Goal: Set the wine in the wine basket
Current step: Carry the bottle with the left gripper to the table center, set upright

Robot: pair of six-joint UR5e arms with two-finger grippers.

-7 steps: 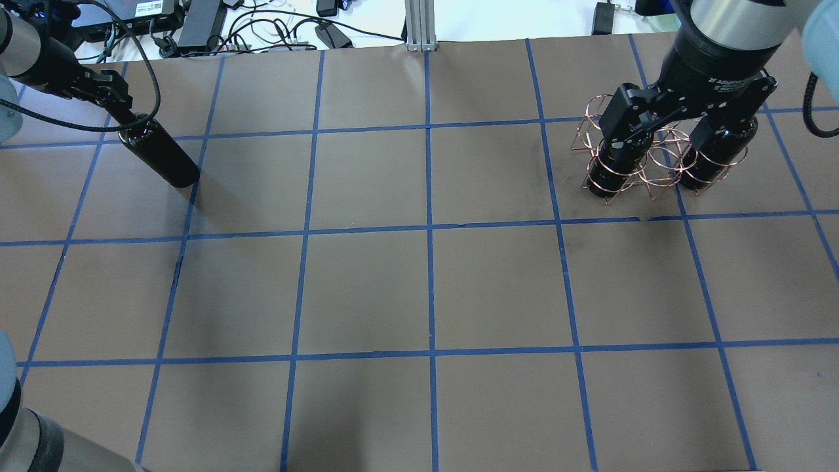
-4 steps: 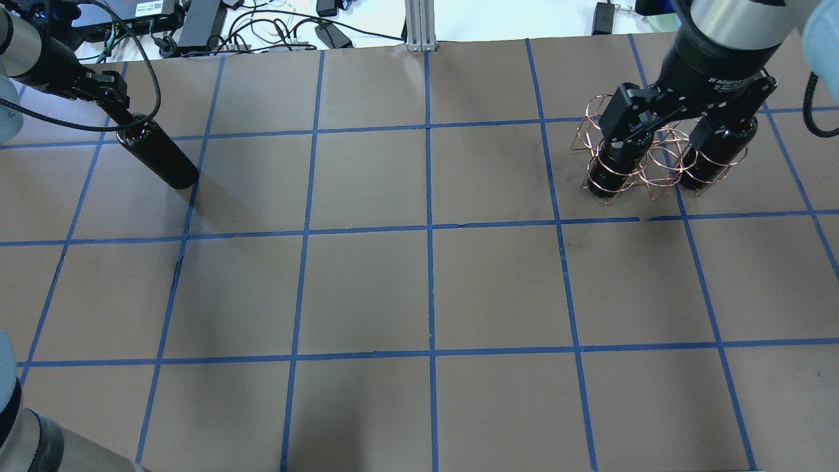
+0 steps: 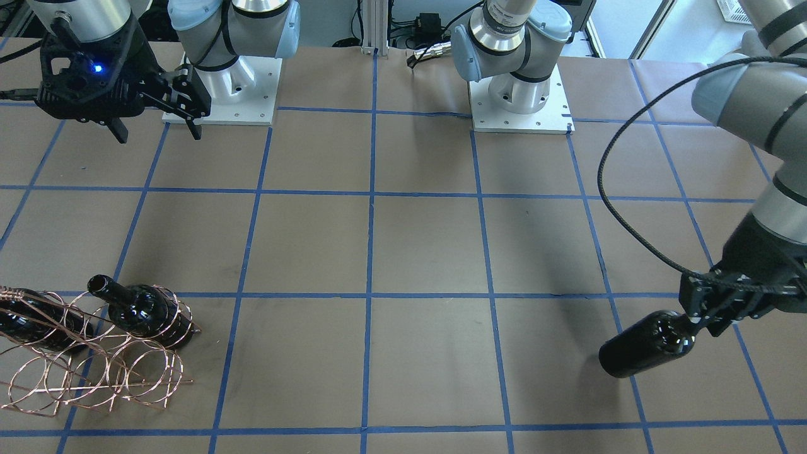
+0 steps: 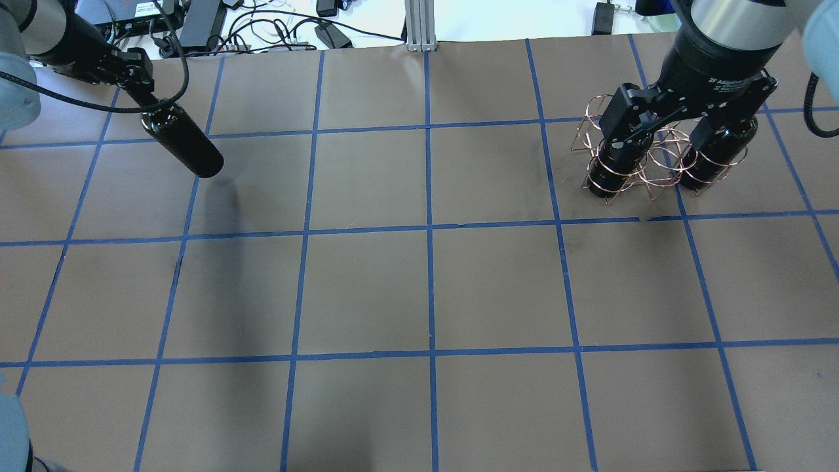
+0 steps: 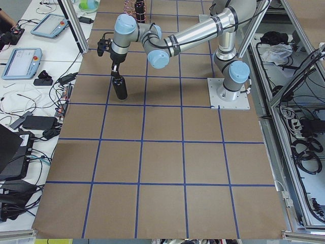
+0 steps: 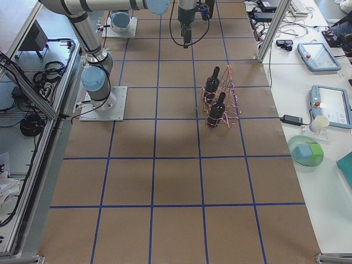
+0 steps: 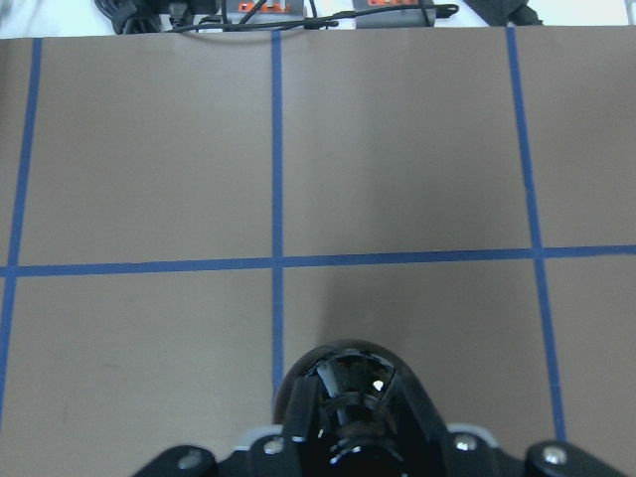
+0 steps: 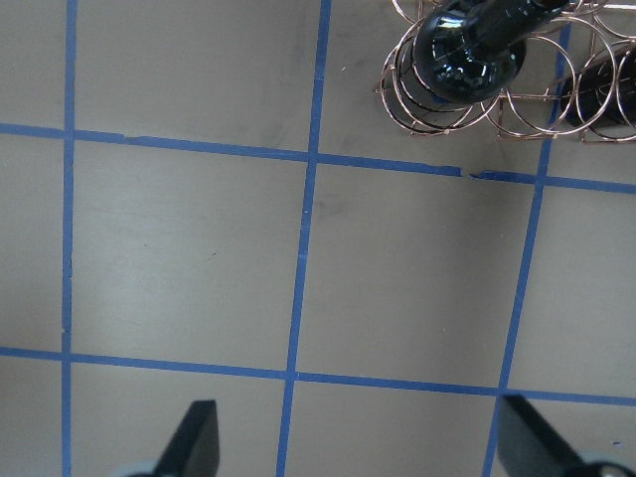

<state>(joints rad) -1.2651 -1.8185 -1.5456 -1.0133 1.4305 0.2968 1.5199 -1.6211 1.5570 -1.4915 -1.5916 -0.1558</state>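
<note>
My left gripper (image 4: 143, 92) is shut on the neck of a glossy black wine bottle (image 4: 183, 143) and holds it tilted above the table at the far left. The bottle also shows in the front view (image 3: 646, 345), the exterior left view (image 5: 121, 88) and the left wrist view (image 7: 348, 402). The copper wine basket (image 4: 647, 172) stands at the far right with two look-alike bottles (image 3: 144, 312) (image 3: 28, 325) in its loops. My right gripper (image 3: 157, 132) is open and empty, high above the bare table beside the basket (image 8: 517, 114); its fingers (image 8: 194, 442) show apart.
Cables and power bricks (image 4: 196, 23) lie beyond the table's far edge, beside an aluminium post (image 4: 419, 26). The two arm bases (image 3: 220, 94) (image 3: 520, 94) stand on the robot's side. Blue tape lines grid the brown table (image 4: 426, 288).
My left gripper has carried the bottle to the right and a little toward the far edge. The right arm, the basket and its two bottles have not moved.
</note>
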